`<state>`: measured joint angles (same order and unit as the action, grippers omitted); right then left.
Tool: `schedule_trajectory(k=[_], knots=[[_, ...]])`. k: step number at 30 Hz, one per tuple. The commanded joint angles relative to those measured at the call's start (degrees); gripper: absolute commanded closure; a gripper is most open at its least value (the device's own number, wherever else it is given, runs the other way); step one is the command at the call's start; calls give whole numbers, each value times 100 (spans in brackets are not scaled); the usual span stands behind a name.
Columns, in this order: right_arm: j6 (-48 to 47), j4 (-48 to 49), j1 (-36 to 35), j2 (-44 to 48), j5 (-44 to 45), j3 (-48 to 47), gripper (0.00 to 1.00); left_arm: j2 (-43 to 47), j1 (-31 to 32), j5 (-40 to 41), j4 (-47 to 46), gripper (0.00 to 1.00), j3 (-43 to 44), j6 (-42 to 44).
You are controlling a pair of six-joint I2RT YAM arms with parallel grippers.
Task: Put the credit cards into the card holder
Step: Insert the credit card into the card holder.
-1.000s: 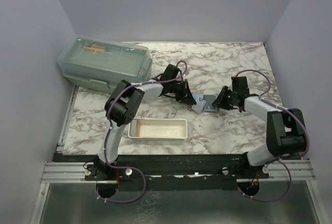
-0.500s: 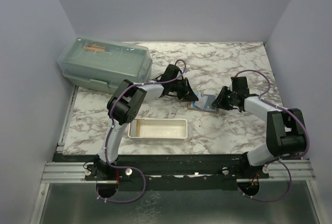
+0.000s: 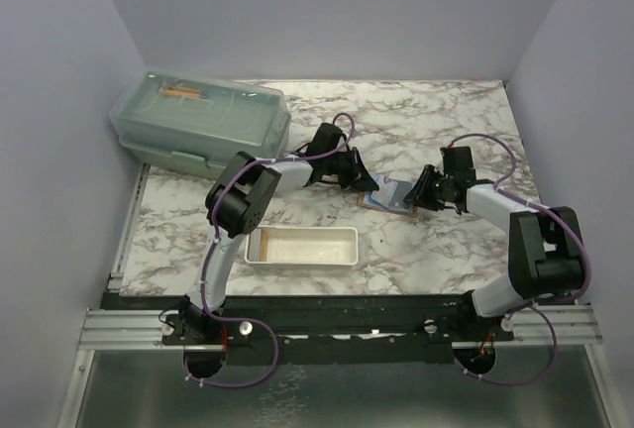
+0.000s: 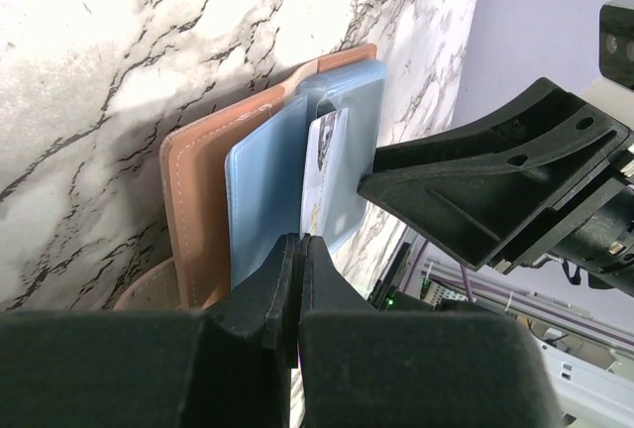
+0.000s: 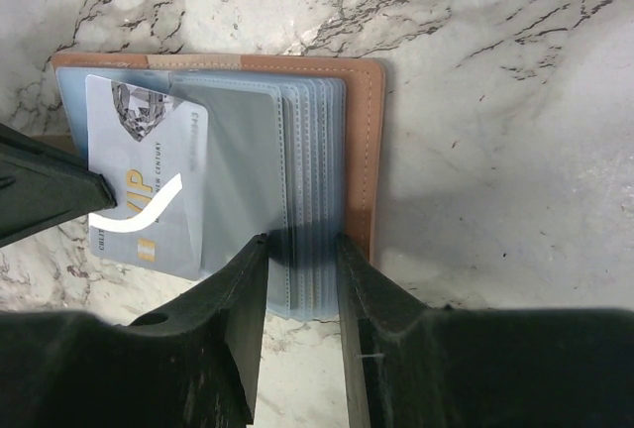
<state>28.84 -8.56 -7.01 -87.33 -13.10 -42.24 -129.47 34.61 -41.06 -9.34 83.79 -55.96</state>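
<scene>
tan-brown card holder (image 5: 365,141), blue-grey credit card (image 5: 149,190)

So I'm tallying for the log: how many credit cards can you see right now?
1. A credit card marked VIP lies partly in the open card holder, pinched by the left pincer. Others may be hidden in the sleeves.

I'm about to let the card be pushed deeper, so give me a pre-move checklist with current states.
1. Card holder lies open on the table: ok.
2. Left hand shut on the card: ok.
3. Right hand straddles the clear sleeves, pinning them: ok.
4. Card corner is under a sleeve: ok.
5. Card is fully seated: not ok, most sticks out.
6. Which sleeve the card is in: cannot tell.
</scene>
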Motion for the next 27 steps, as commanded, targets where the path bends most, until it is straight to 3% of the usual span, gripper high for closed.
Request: schedule_trajectory(k=[1,27], knots=[[-54,-190,-29,-180,-207,124,67,-174,-23,297,-216,100,54,6],[-96,-164,-29,-203,-258,111,67,-124,26,770,-416,100,-150,461]])
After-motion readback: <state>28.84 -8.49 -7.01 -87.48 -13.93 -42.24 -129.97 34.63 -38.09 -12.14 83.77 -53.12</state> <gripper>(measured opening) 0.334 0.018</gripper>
